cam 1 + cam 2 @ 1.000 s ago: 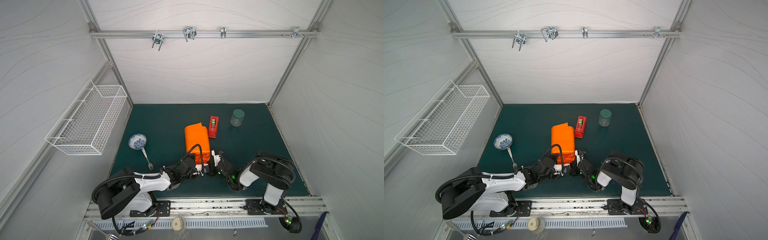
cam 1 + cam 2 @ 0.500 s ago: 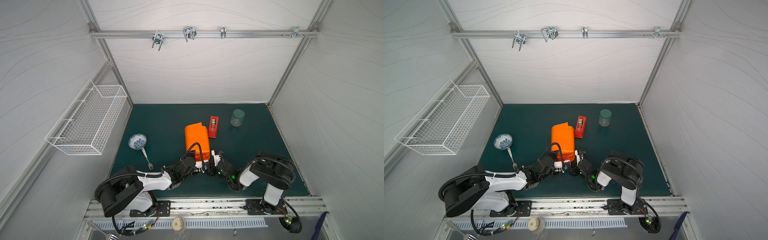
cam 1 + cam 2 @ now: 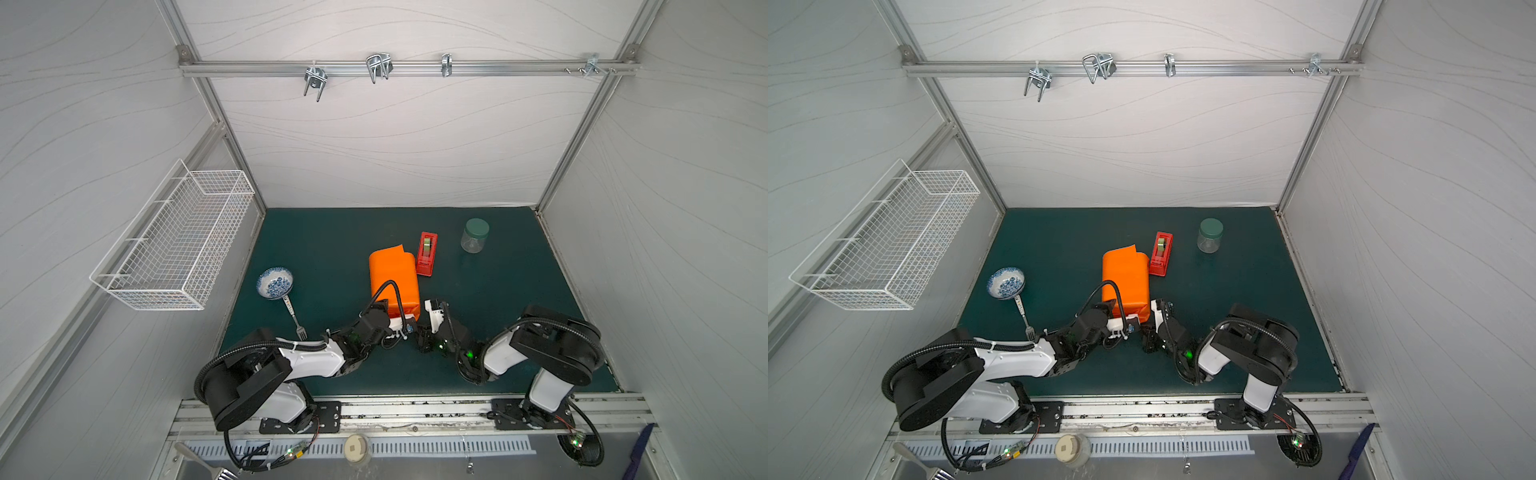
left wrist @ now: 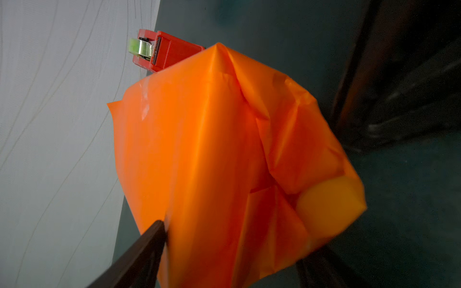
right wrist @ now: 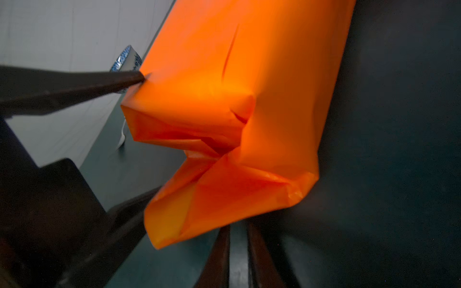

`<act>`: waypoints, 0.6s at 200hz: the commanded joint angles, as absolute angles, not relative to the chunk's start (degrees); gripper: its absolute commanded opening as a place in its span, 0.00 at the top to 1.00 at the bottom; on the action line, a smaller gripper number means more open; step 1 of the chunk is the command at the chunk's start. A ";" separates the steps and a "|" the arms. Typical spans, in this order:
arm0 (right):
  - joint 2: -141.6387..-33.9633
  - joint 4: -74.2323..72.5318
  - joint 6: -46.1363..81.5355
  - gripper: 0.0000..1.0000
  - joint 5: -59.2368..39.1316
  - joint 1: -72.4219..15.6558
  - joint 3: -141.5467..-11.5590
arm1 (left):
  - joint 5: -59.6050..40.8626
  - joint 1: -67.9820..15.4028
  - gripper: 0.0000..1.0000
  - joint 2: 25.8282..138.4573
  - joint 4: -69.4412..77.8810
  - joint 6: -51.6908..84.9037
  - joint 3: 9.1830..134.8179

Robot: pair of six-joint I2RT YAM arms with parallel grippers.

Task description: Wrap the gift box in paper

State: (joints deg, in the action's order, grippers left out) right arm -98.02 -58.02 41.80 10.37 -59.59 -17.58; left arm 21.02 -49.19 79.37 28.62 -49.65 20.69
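Left fingers [image 4: 149, 237] straddled the paper [image 4: 212, 149], wide open — one tip touching it. Right fingers [image 5: 219, 256] were barely apart, gripping nothing.

Both arms reach low and inward, grippers nearly meeting.
The left gripper [image 4: 234, 239] has jaws spread wide; the right gripper [image 5: 238, 233] has jaws barely parted.
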 commanded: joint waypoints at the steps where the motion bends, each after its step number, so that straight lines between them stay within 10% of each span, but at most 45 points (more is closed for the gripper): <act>1: -95.96 -54.68 39.93 0.75 12.85 -59.07 -16.20 | 20.18 -48.57 0.22 80.57 30.78 -48.85 22.74; 120: -97.60 -46.96 34.31 0.29 14.73 -55.62 -20.93 | 18.73 -47.37 0.36 80.27 28.83 -47.14 22.93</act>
